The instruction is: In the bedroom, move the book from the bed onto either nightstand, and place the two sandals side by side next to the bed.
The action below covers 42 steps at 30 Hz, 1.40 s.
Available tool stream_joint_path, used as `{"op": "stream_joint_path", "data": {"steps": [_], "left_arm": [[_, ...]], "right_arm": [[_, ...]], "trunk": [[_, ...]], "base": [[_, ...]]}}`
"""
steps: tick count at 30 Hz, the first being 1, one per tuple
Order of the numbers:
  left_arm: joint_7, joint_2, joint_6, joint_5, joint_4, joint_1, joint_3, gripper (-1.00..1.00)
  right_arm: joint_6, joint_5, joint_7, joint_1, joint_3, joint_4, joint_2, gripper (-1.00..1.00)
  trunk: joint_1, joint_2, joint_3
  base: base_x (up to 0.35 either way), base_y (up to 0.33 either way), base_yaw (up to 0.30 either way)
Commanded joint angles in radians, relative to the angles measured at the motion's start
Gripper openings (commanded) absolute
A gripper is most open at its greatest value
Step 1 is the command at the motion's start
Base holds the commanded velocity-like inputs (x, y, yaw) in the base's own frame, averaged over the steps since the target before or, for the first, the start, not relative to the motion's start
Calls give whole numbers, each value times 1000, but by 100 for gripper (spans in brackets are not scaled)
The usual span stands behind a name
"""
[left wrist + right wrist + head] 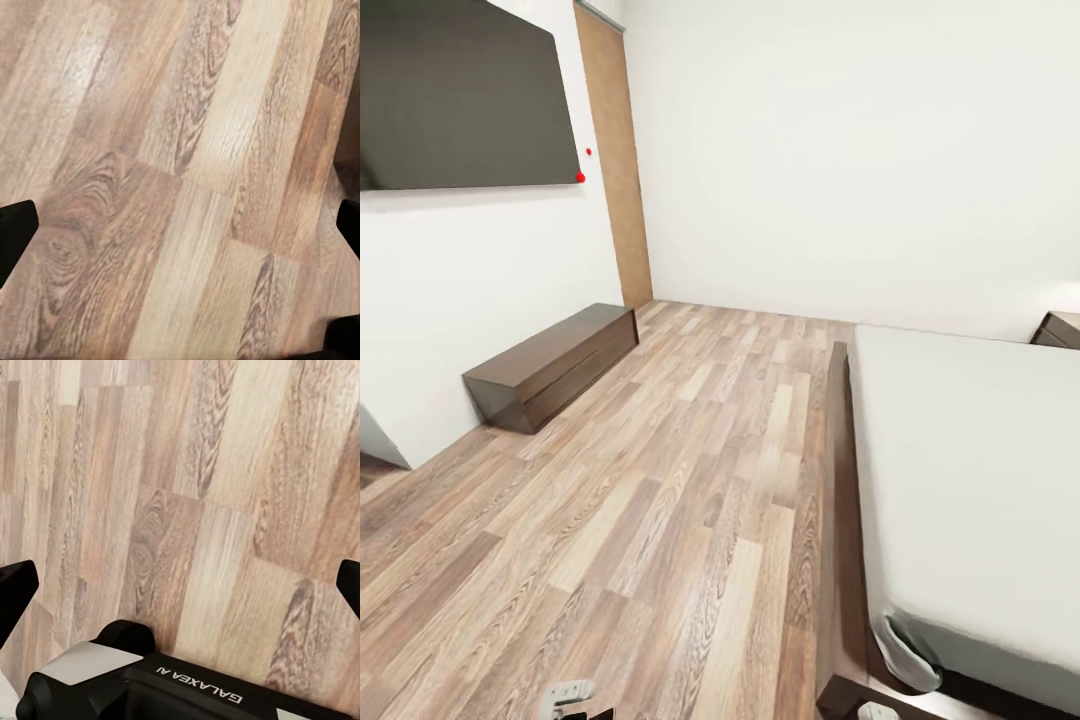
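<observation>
The bed (pixel 970 470) fills the right side of the head view, with a plain off-white mattress on a dark brown frame (pixel 840 500). What I see of the mattress is bare. A corner of a dark wooden nightstand (pixel 1060 328) peeks out behind the bed's far right end. The book and the two sandals are out of view. In the left wrist view, my left gripper (pixel 180 225) hangs open over wood-plank floor, its black fingertips (pixel 13 232) wide apart. My right gripper (pixel 180 585) is also open over bare planks, with nothing between its fingers.
A long low dark TV cabinet (pixel 555 365) stands against the left wall under a black screen (pixel 460 90). A brown door (pixel 615 150) is in the far corner. Wood floor (pixel 660 500) stretches between cabinet and bed. A black part of my own body marked GALAXEA (pixel 187 682) shows at the bottom of the right wrist view.
</observation>
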State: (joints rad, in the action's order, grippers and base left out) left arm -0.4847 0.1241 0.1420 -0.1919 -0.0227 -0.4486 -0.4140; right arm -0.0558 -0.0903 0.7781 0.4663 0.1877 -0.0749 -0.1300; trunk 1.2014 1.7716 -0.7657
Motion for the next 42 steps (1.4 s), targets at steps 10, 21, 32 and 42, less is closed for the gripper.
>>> {"op": "stream_joint_path", "data": {"steps": [10, 21, 32, 42], "left_arm": [[-2, 0, 5, -11, 1, -1, -8, 100], [-2, 0, 5, -11, 1, -1, -8, 100], [-2, 0, 5, -11, 1, -1, -6, 100], [-1, 0, 5, -11, 1, -1, -7, 100]], "right_arm": [[-6, -9, 4, 2, -4, -5, 0, 100], [-6, -9, 4, 2, -4, -5, 0, 100], [-6, -9, 4, 2, -4, -5, 0, 100], [-6, -9, 4, 2, -4, -5, 0, 100]], "trunk": [[0, 0, -1], [0, 0, -1], [0, 0, -1], [0, 0, -1]], "base": [[0, 0, 269], [0, 0, 264], [0, 0, 142], [0, 0, 6]]}}
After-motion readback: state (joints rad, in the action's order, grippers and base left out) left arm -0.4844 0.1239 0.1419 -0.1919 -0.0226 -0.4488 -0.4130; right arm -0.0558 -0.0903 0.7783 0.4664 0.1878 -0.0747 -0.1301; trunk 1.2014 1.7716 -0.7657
